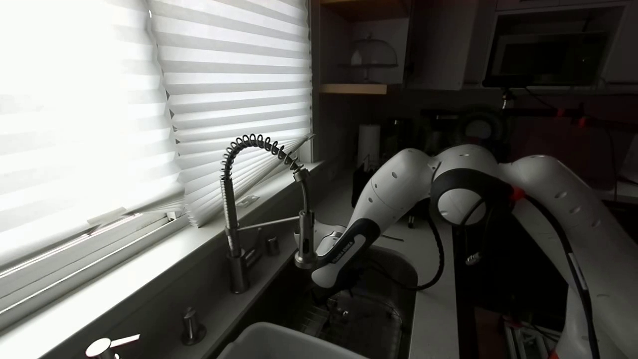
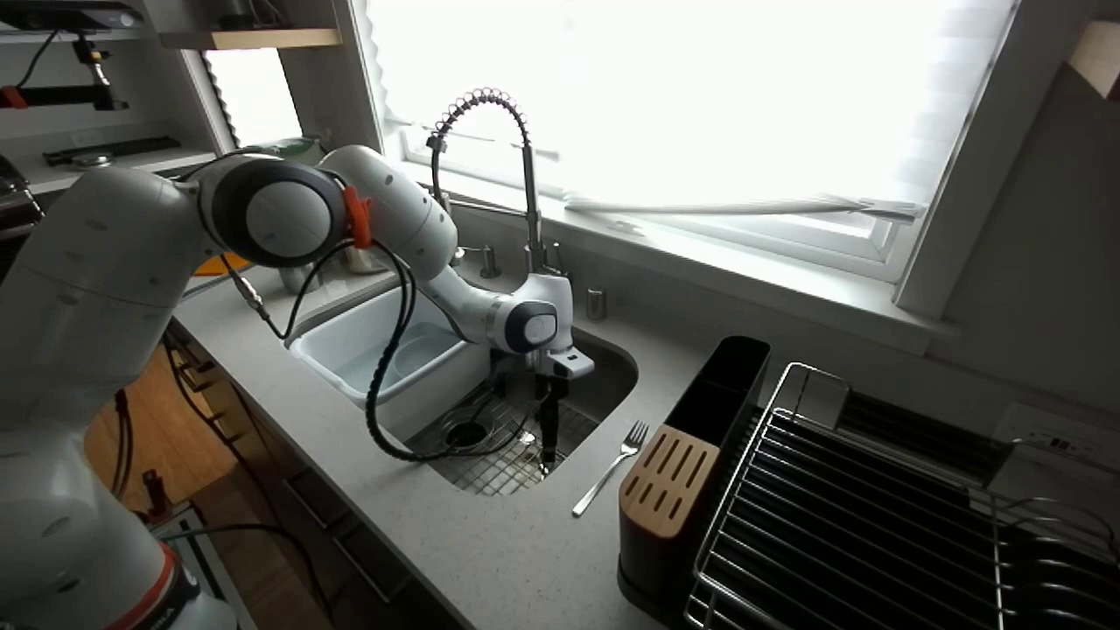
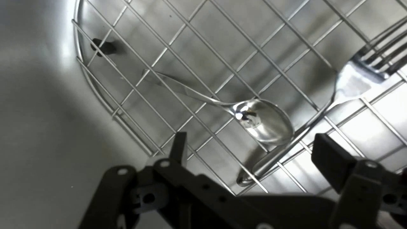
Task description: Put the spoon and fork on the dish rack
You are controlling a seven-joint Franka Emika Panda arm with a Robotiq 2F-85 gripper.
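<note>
Spoon (image 3: pixel 254 120) lies across the wire grid (image 3: pixel 234 72), inside its rim (image 3: pixel 77 38); jaws apart, room between.

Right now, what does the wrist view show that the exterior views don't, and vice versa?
Only the wrist view clearly shows a spoon and a fork lying in the sink; in the exterior views they're too small to tell.

Only the exterior views show the arm, faucet, blind and tub; in an exterior view, also the dish rack and another fork on the counter.

Both share the sink, its wire grid and the hand, open in the wrist view.
</note>
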